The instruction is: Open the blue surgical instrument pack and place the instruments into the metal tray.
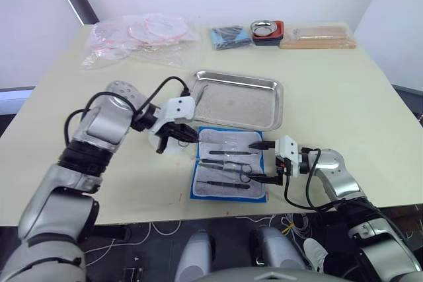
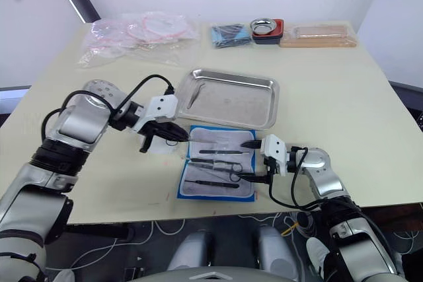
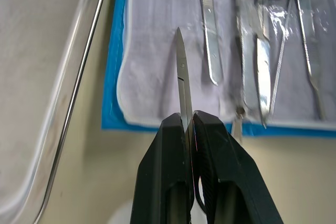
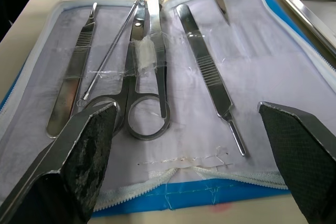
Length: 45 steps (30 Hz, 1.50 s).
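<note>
In the left eye view the blue surgical instrument pack (image 1: 229, 173) lies unfolded on the pale worktop (image 1: 344, 110), its grey-white lining up; the metal tray (image 1: 238, 100) stands just behind it, with one thin instrument (image 1: 200, 90) lying near its left rim; the left hand (image 1: 188, 135) hovers at the pack's left far corner, just in front of the tray, its two fingers pressed together on a slender pointed tool; the right hand (image 1: 264, 161) is at the pack's right edge, its fingers spread wide, one over the far part of the lining and one over the near part; far beyond both hands, at the back of the worktop, lie clear plastic bags (image 1: 142, 36), a smaller blue packet (image 1: 230, 36), a round bowl in a red holder (image 1: 267, 30) and a long tan package (image 1: 318, 36).

The right eye view gives the same arrangement; the left hand's tool points toward the pack.

In the left wrist view the fingers (image 3: 163, 177) pinch the pointed tool (image 3: 182, 85), whose tip is above the lining; past the tip several instruments (image 3: 252, 45) rest in the pack, and the tray rim (image 3: 79, 87) runs just beside the blue edge.

In the right wrist view the spread fingers (image 4: 79, 156) frame the open pack; between them lie ring-handled scissors (image 4: 144, 77), a flat handle (image 4: 210, 77), a thin probe (image 4: 110, 51) and another flat handle (image 4: 73, 72), all on the lining.
</note>
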Available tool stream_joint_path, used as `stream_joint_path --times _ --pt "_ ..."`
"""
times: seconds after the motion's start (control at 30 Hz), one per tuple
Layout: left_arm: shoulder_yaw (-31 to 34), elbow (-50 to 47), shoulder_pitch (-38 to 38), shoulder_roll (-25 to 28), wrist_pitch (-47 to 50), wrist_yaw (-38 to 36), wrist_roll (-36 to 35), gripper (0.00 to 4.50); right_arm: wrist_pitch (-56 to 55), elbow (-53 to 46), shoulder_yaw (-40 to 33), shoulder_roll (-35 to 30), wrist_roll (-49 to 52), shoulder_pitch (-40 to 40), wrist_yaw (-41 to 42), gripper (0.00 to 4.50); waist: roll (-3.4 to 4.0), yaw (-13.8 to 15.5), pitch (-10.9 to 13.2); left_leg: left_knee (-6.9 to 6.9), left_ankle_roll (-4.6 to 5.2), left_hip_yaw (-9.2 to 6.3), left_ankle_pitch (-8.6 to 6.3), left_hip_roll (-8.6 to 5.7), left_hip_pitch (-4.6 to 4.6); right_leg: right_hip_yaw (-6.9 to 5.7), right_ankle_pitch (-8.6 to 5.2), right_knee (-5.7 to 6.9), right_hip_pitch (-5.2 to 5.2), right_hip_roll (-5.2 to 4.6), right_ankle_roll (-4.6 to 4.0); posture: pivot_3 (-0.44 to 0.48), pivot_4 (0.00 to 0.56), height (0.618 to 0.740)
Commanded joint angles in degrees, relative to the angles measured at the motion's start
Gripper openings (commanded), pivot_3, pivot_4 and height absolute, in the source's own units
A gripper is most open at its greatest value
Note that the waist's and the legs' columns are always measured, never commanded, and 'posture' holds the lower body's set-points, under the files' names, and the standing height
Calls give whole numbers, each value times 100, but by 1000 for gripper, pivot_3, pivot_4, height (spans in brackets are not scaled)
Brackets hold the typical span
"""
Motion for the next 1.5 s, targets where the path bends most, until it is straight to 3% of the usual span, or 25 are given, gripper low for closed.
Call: stream_joint_path --times 0.03,0.23,0.37,0.63,0.77,0.97,1.2,1.4,1.5 --pt "213 -417 97 298 -62 -151 -160 89 221 601 541 -42 -512 307 72 4500 -1 5 0 -3 0 1 0 0 2 0 -1 0 1 -1 -1 0 150 740" --pt "443 -833 248 606 189 -103 -468 89 138 724 542 -33 -483 208 200 4500 -2 1 1 -4 0 5 0 2 5 3 -1 0 0 1 -2 0 150 740" --pt "813 -729 68 502 531 258 -692 89 102 757 610 -32 -482 189 350 4500 -2 4 1 -4 0 6 0 4 6 3 -3 1 1 2 -5 0 150 740" --pt "1454 -743 147 -343 1319 1664 -1086 89 -13 920 629 -10 -563 125 364 4500 -6 -8 1 -6 0 12 0 6 11 10 -1 1 2 4 0 0 150 740" --pt "1726 -647 219 -1260 1660 3398 -821 89 -114 997 614 4 -579 91 293 4500 -10 8 0 -6 0 9 0 7 19 7 -1 3 8 3 0 0 150 740" --pt "1754 -451 336 -2171 1631 5158 -323 89 -197 1020 606 33 -564 97 259 4500 -13 -32 1 -6 -1 -5 0 7 42 0 0 0 36 3 1 0 150 740" --pt "1822 20 159 -2927 1643 6295 -168 89 -236 1054 606 36 -564 90 241 4500 -14 -38 1 -6 -2 -11 0 2 45 -12 1 -2 47 -7 3 0 150 740" --pt "1833 499 -42 -3257 1536 6799 -104 89 -219 1006 619 40 -554 113 226 4500 -14 -52 1 -6 -3 -14 0 -1 45 -14 2 -3 48 -7 3 0 150 740" --pt "2111 684 -120 -3512 1932 7183 -262 89 -230 1033 608 60 -551 108 199 4500 -14 -57 1 -6 -3 -14 0 -1 45 -14 2 -4 48 -8 3 0 150 740"
